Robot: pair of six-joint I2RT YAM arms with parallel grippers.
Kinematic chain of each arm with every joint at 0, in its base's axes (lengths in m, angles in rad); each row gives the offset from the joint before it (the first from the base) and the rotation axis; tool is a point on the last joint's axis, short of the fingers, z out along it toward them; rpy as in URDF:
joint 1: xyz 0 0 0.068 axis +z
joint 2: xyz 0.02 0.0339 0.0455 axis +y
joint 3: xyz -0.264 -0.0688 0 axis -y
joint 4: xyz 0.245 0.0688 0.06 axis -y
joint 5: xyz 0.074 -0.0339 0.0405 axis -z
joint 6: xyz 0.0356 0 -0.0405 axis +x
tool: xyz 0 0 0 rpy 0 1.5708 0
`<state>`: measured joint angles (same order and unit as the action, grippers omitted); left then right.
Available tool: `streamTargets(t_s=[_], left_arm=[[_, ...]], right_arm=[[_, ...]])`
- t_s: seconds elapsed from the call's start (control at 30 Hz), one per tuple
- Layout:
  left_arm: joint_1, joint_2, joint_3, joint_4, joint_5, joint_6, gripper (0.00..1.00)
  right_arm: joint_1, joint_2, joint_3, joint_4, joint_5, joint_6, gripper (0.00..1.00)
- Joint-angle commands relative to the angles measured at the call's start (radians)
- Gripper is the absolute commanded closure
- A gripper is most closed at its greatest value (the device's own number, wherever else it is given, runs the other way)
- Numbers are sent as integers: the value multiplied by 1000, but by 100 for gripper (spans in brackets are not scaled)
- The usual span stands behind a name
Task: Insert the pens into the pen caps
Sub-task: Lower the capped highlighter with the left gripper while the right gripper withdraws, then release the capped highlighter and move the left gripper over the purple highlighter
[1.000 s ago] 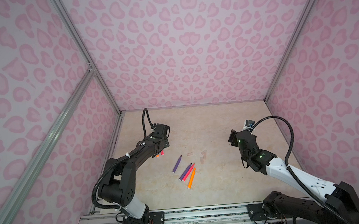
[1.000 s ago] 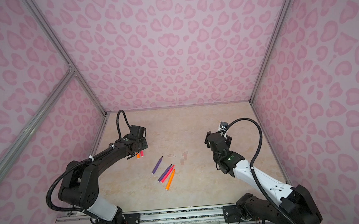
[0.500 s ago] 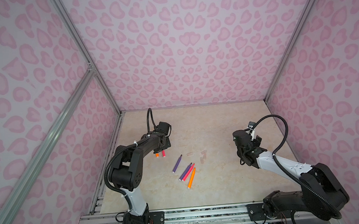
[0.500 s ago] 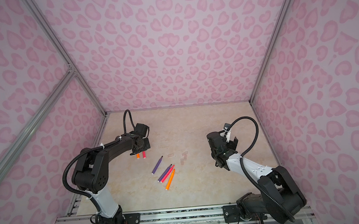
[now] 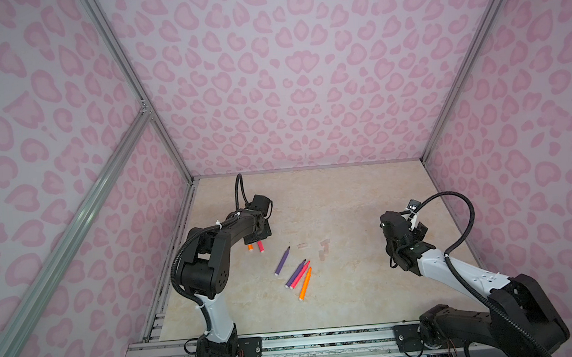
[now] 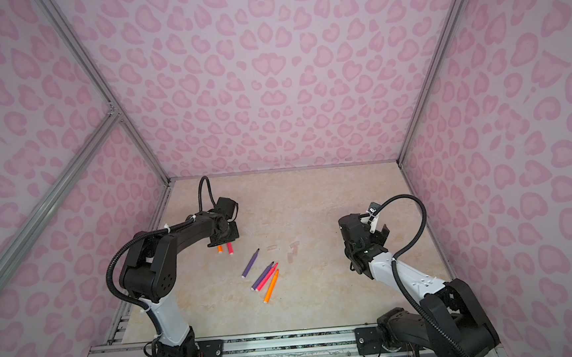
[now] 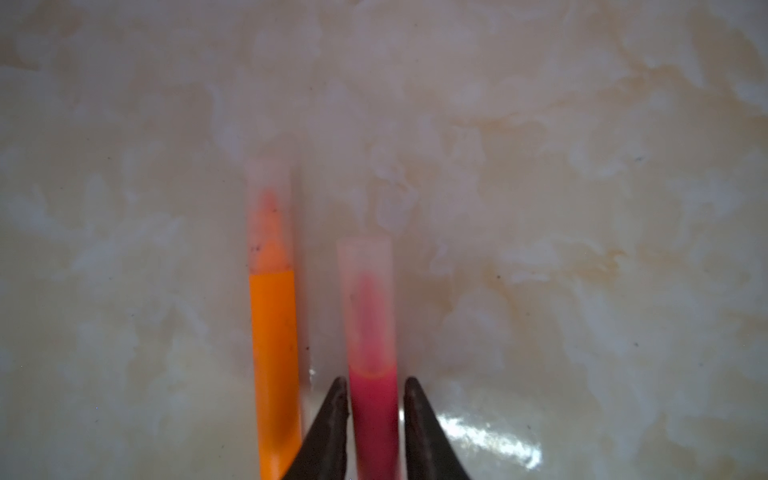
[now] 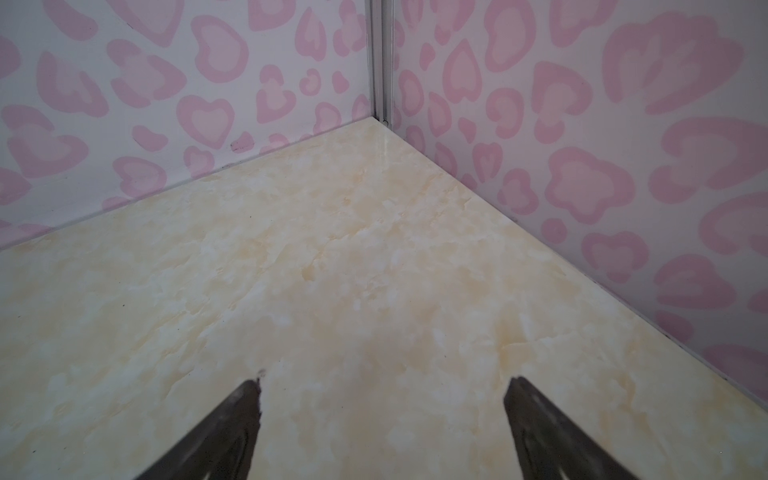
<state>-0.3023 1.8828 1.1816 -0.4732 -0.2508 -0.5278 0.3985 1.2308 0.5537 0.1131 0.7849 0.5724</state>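
Two capped pens lie side by side at the left: an orange pen [image 7: 274, 353] and a pink pen [image 7: 374, 415], each tip inside a translucent pen cap [image 7: 365, 307]. My left gripper [image 7: 374, 380] straddles the pink pen, jaws slightly parted, with a thin gap showing beside it. In both top views these pens [image 5: 261, 246] [image 6: 230, 248] poke out from under that gripper [image 5: 257, 238]. Two purple pens [image 5: 282, 261], a pink one [image 5: 301, 279] and an orange one [image 5: 305, 284] lie uncapped mid-table. Loose caps [image 5: 302, 245] [image 5: 324, 249] lie just beyond. My right gripper [image 8: 384, 380] is open and empty.
The beige marble tabletop [image 5: 348, 199] is boxed in by pink-patterned walls [image 5: 288, 82] on three sides. My right gripper [image 6: 380, 234] points at the far right corner post [image 8: 380, 62]. A metal rail [image 5: 289, 341] runs along the front edge.
The left jaws have parted slightly from the pink capped pen, which now lies on the table beside the orange one. The right arm has drawn back to the right, its jaws a little wider.
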Motion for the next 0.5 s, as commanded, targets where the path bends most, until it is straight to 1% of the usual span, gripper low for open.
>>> streamTargets(t_s=[0.0, 0.07, 0.1, 0.2, 0.37, 0.43, 0.47], left_arm=[[0, -11, 1, -2, 7, 8, 65], [0, -38, -13, 10, 8, 11, 65], [0, -55, -19, 17, 12, 11, 61], [-9, -135, -52, 40, 22, 15, 60], [-93, -375, -148, 94, -19, 62, 58], [-135, -471, -181, 102, -5, 69, 56], [-155, -517, -206, 116, 24, 72, 55]], right_arm=[[0, 10, 8, -5, 13, 18, 8], [-1, 10, 8, -6, 17, 22, 8], [-3, 11, 8, -1, 16, 23, 7], [-15, 27, 16, 10, 11, 22, 6], [-70, 38, 33, -33, -57, 46, 6], [-86, 17, 11, -24, -81, 56, 6], [-93, 6, -1, -12, -89, 58, 6]])
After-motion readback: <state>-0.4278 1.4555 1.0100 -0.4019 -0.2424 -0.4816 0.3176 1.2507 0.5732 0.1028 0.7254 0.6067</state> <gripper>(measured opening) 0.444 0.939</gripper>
